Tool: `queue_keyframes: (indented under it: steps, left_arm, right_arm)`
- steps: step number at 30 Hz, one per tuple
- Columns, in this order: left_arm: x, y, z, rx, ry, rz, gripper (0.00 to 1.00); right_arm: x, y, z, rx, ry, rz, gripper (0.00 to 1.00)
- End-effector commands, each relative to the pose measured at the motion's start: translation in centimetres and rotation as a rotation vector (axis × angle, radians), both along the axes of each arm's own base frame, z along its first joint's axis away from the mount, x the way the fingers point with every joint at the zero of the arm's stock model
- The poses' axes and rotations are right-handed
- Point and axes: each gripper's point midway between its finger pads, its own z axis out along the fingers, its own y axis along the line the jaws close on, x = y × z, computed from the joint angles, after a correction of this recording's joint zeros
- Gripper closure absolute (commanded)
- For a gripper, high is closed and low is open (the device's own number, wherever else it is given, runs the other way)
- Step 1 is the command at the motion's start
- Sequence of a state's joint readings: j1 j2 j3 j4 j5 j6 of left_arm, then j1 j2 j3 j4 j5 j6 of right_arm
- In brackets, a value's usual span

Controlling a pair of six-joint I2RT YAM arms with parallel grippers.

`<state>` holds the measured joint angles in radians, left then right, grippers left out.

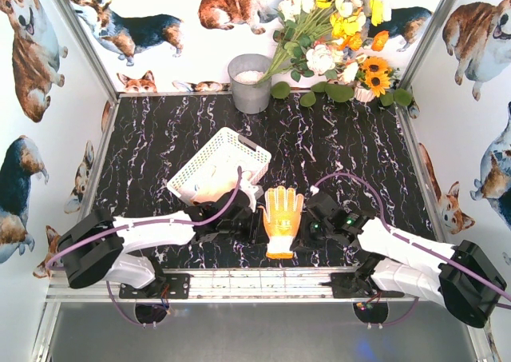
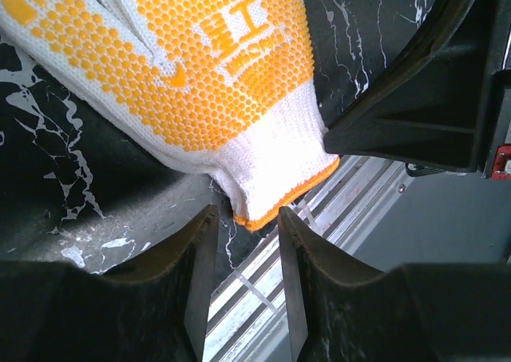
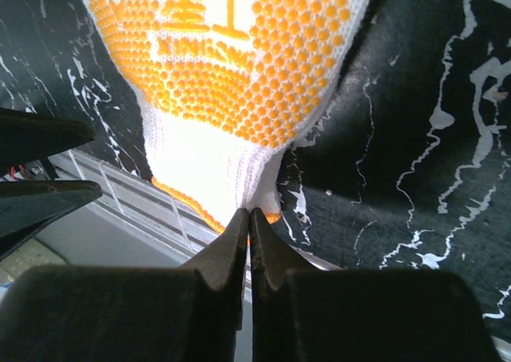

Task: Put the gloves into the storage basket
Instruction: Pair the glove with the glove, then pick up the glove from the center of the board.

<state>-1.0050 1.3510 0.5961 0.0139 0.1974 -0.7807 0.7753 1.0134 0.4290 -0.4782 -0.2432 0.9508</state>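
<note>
Right now pinching only a thin fold of cuff on the yellow glove (image 1: pixel 284 218) with the right gripper (image 3: pixel 248 218), jaws pressed together right at the orange hem. Holding the left gripper (image 2: pixel 243 228) parted beside it, jaws apart around the hem's corner without clamping, the cuff sitting just ahead of its fingertips. Leaving the rest lying flat, palm and fingers stretching away from both grippers across the table (image 1: pixel 160 138), cuff reaching the near edge by the metal rail (image 1: pixel 263 280).

Risking, by judgement, a slip. With so little knit in the grip, a fast lift is probably pulling the fold out of the right jaws and dropping the glove, possibly over the edge just behind the fingertips. Risking also a clash between the two grippers, crowding the same cuff almost in contact.

Finding the storage basket (image 1: pixel 219 166) just beyond the left gripper, looking tilted. Carrying the limp glove across there is possibly dragging its fingers against the rim and tipping the basket. Not managing to tell how many gloves are lying inside.
</note>
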Motion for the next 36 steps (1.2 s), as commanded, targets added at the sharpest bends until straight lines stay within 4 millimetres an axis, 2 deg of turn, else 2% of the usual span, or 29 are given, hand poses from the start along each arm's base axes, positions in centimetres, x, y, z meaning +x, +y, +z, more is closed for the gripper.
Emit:
queue_keyframes:
  steps: [1,10,12,16,21,24,31,36]
  left_arm:
    - [0.4,-1.4,1.5,-0.048,-0.050,-0.048,0.70]
    - [1.1,-3.2,0.6,-0.039,-0.055,-0.092,0.75]
    - [1.0,-3.4,-0.1,-0.026,-0.043,-0.105,0.76]
    - [0.5,-3.9,-1.3,-0.024,0.002,-0.134,0.77]
    - [0.3,-3.8,-2.6,0.009,0.030,-0.139,0.77]
    - [0.4,-3.9,-2.5,0.012,0.026,-0.140,0.77]
    - [1.0,-4.0,0.0,-0.028,-0.037,-0.134,0.75]
    - [1.2,-3.8,-0.1,-0.019,-0.056,-0.132,0.75]
  right_arm:
    - [0.8,1.6,1.0,0.079,-0.040,-0.001,1.00]
    - [1.0,1.6,0.4,0.071,-0.041,-0.014,0.99]
    - [1.1,1.3,0.8,0.056,-0.057,-0.012,0.94]
    - [1.8,0.3,2.2,0.011,-0.112,-0.027,0.76]
    - [2.7,-0.7,3.4,-0.003,-0.187,-0.060,0.61]
    - [2.4,-0.4,3.0,0.031,-0.170,-0.066,0.57]
    - [1.0,1.0,1.8,0.116,-0.090,-0.035,0.53]
    - [0.5,1.2,1.2,0.132,-0.063,-0.023,0.51]
